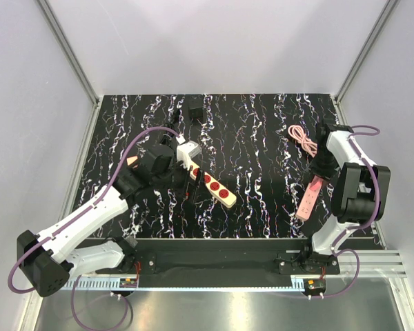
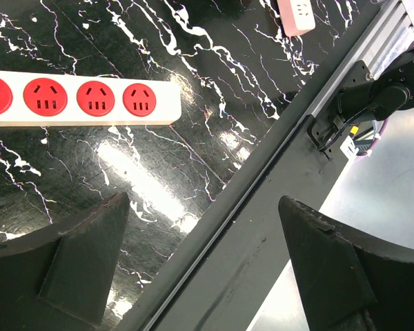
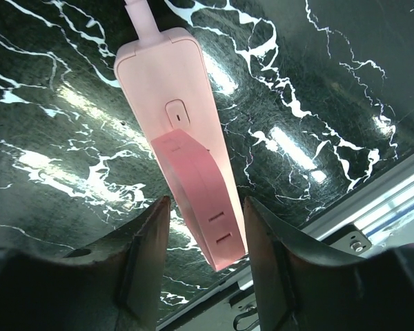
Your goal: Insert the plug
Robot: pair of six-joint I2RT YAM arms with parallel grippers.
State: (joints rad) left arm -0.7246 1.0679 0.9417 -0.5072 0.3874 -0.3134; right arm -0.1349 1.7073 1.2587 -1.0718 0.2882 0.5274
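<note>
Your left gripper (image 2: 203,200) is spread wide with nothing between its fingers. It hangs over the table (image 1: 262,138) just short of the free end of the cream power strip (image 2: 162,103), whose red sockets lie ahead and to one side of the fingertips. The plug (image 1: 195,108) is not in either hand. It sits beyond the left gripper, toward the far edge and past the white adapter (image 1: 188,150) seated in the cream power strip, with its thin cord trailing back on the near side. From the right gripper (image 3: 205,200) it is well apart, far off to the left.

The right gripper straddles the far end of the pink power strip (image 3: 169,83), one finger along each long side. You cannot tell from the wrist view whether the fingers press on it or only stand beside it. That straddle looks like a way to steady or square the pink power strip, perhaps as the socket to use. The coiled pink cable (image 1: 301,138) lies just beyond that hand.

Judged from this, the plug has yet to be picked up, and the wide-open left hand is the nearer one to fetch it.
</note>
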